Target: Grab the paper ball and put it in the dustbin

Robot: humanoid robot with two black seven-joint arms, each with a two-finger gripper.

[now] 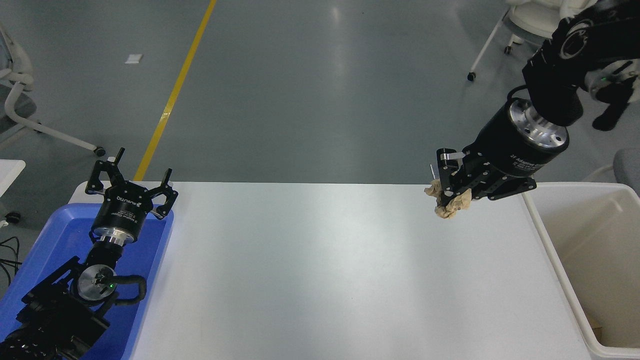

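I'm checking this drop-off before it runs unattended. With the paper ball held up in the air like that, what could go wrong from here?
1. The paper ball sticks out below the right gripper, so the hold may be shallow and it could slip onto the table.
2. It hangs over the table, left of the dustbin; letting go now would miss.
3. The raised arm must cross the dustbin's near wall; coming down early might clip the rim.

I see a white table (320, 270) filling the near half. Blue tray (150, 260) at its near left end. Grey floor (320, 90) beyond, yellow line (172, 95) running far-left. White chair (530, 20) far right, another chair's legs (45, 132) at left edge, small white scrap (134, 58) on floor.
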